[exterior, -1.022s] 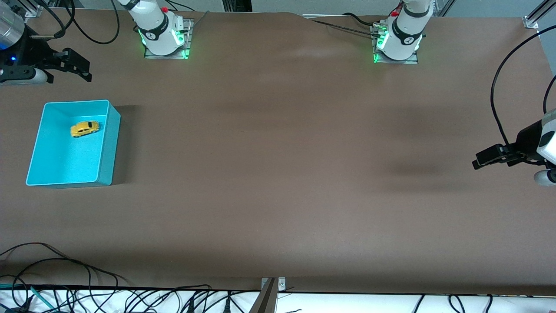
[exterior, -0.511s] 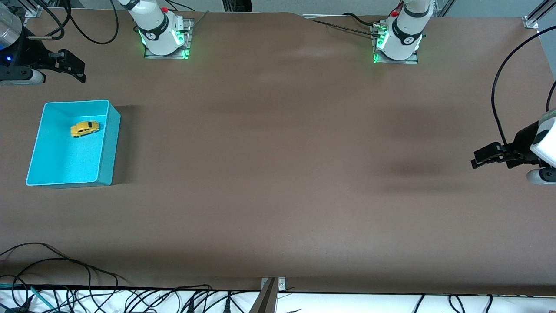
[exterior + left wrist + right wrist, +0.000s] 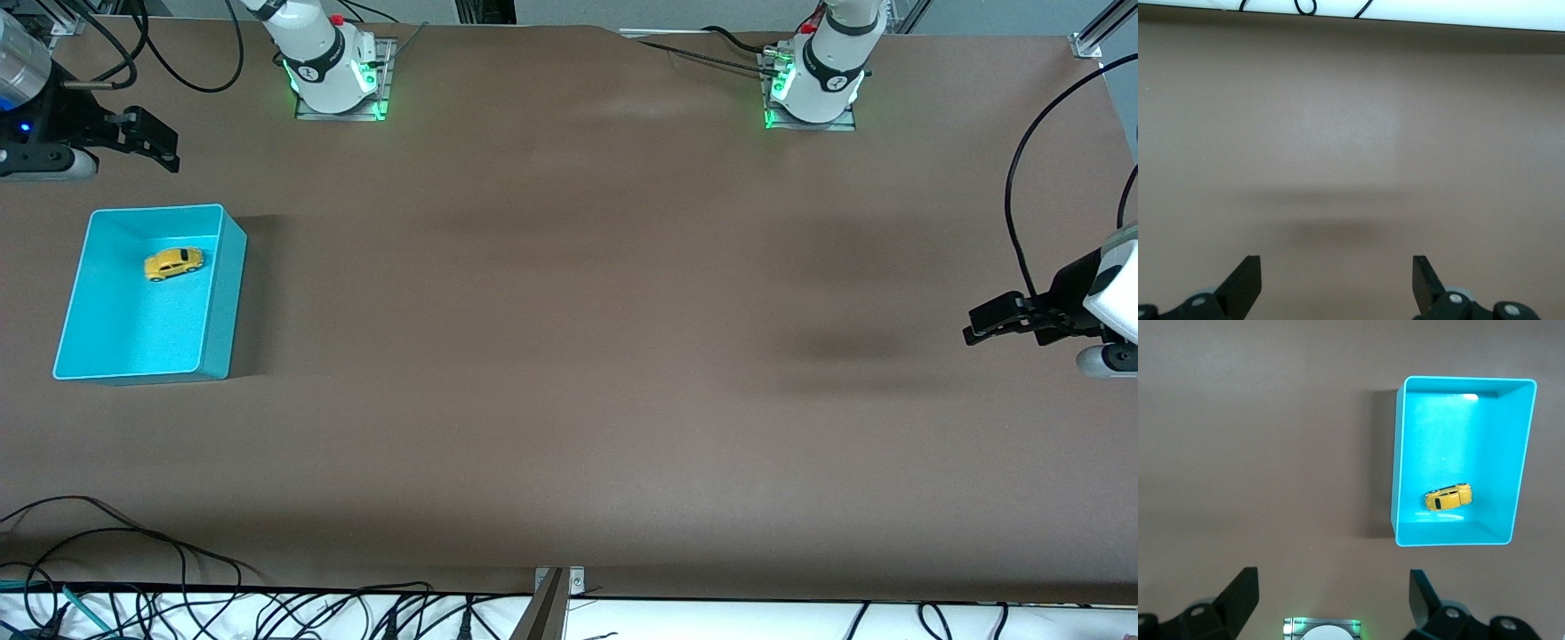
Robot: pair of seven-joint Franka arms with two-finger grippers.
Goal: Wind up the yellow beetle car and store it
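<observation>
The tiny yellow beetle toy car (image 3: 173, 263) is seen lying in the turquoise plastic bin (image 3: 224, 302) at the right arm's end, so storing looks done, w/ the right gripper (image 3: 1331, 597) & left gripper (image 3: 1337, 283) both held wide apart, empty, up over bare table.
</observation>
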